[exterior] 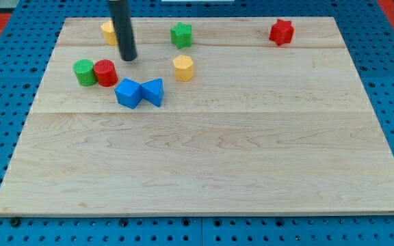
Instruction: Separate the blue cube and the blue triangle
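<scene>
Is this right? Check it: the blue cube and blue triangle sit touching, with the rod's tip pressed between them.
Not quite. In the camera view the blue cube and blue triangle do sit touching, but my tip is not between them; it stands apart, toward the view's top, above the cube.

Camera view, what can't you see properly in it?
- Yellow block at the view's top left: the dark rod covers its right part, so its shape is unclear.
- Rod: its upper end is cut off by the view's top edge.
- My tip shows above the blue cube and blue triangle; contact with the wooden board is unclear.
</scene>
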Tool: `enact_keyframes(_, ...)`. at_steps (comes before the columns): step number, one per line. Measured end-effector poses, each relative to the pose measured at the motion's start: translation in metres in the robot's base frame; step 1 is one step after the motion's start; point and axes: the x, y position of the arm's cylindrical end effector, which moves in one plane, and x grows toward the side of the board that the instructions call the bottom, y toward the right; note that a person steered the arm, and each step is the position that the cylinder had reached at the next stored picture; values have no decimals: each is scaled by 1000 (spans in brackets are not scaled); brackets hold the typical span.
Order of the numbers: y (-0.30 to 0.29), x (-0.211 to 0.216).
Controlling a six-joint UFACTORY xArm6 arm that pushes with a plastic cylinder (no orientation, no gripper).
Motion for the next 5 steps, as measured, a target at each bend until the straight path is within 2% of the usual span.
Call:
enact_keyframes(1, -20, 9)
enact_keyframes(2, 24, 35)
enact_keyframes(3, 28, 30)
enact_keyframes(4, -15, 0)
enact_keyframes(5, -87, -3)
